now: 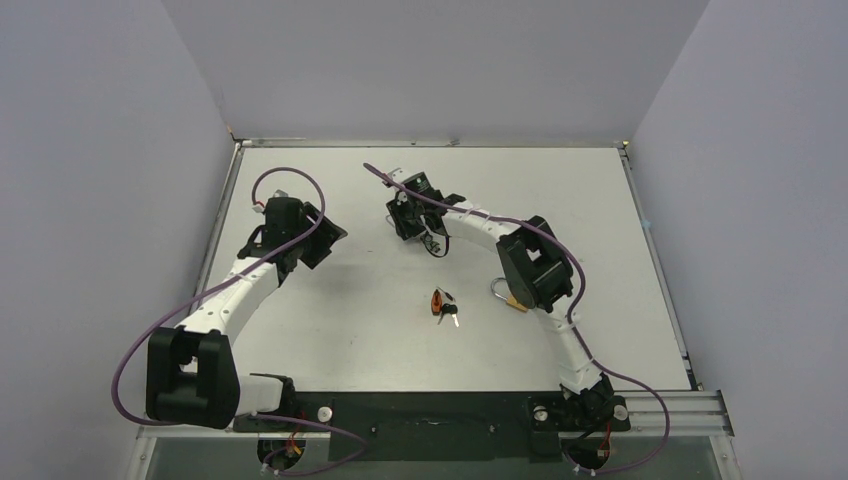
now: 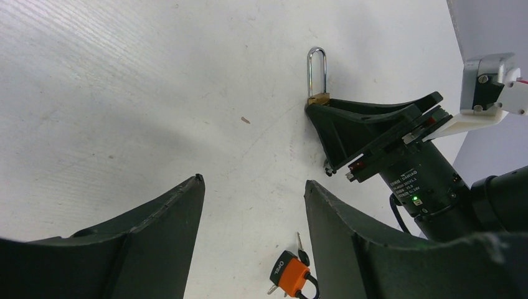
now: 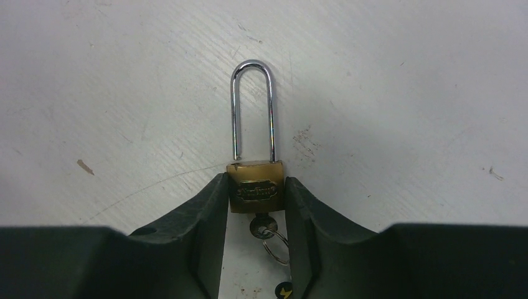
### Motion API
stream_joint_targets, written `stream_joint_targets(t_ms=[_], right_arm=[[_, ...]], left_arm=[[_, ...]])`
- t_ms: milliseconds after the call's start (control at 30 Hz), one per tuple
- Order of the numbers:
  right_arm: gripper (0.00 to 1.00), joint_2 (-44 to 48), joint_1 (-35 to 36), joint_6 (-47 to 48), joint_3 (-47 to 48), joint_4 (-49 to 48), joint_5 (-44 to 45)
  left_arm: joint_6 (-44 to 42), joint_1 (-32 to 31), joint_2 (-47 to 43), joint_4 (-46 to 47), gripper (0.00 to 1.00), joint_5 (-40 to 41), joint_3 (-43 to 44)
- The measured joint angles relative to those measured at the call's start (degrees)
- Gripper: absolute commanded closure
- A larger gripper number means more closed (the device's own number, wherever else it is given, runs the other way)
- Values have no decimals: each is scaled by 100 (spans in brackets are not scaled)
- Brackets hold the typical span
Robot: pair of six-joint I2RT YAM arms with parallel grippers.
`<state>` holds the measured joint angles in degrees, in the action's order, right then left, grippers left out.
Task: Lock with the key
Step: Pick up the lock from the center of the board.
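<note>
A brass padlock (image 3: 255, 188) with a long steel shackle (image 3: 252, 93) lies flat on the white table. My right gripper (image 3: 255, 187) is shut on its body, one finger on each side. The shackle's left leg ends just above the body. A key (image 3: 261, 225) sits in the keyhole, with a ring (image 3: 278, 248) hanging from it. In the top view the padlock (image 1: 503, 293) lies just left of centre at my right gripper (image 1: 517, 297). It also shows in the left wrist view (image 2: 317, 73). My left gripper (image 1: 325, 238) is open and empty over the table's left half, fingers apart (image 2: 254, 184).
An orange and black padlock (image 1: 438, 301) with small keys (image 1: 455, 318) lies mid-table; it shows low between my left fingers (image 2: 288, 276). The right arm's forearm (image 1: 415, 210) reaches toward the far middle. Grey walls enclose the table (image 1: 600, 200) on three sides.
</note>
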<state>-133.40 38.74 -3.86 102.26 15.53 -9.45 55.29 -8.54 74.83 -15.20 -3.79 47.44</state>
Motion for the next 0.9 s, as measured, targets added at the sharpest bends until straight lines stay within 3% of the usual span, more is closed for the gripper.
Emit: stream_joint_targets(t_ms=[200, 533, 900], right_arm=[[99, 81, 11, 0, -116, -37, 13], [100, 664, 28, -7, -437, 382, -131], [100, 2288, -13, -20, -586, 483, -337]], left_arm=[[-17, 2, 90, 35, 42, -107, 0], [-601, 2, 566, 114, 43, -737, 328], [-1405, 0, 693, 267, 44, -1860, 1377]])
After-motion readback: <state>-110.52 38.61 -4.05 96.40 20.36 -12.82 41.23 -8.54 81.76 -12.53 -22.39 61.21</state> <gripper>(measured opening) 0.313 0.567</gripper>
